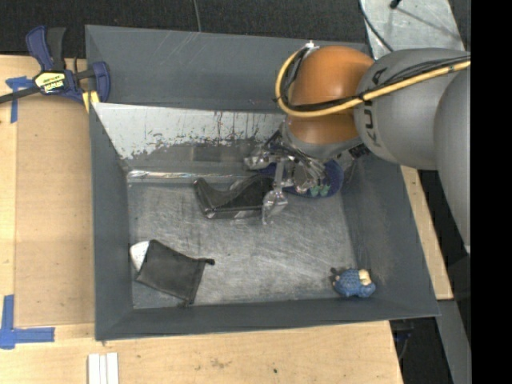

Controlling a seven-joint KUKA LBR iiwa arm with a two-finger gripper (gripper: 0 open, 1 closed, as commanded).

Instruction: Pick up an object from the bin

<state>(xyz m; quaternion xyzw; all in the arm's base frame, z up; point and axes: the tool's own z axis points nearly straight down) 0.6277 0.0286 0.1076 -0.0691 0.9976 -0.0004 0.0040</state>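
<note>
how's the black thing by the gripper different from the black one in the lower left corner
The black thing mid-bin is long and bent; the black thing in the corner is flat and roughly square. The mid-bin one lies right at the gripper; the corner one lies far from it, partly over a white thing. Both are black.

- Free: the bin floor [272, 250] lies bare across the middle and along the front wall between the corners.
- Front-left corner: taken by a black flat pouch [170, 272] lying over a white piece [140, 252].
- Front-right corner: a small blue toy [353, 283].
- Back, right of centre: a dark angular object [232, 198], with the arm [400, 102] overhanging beside it.
</note>
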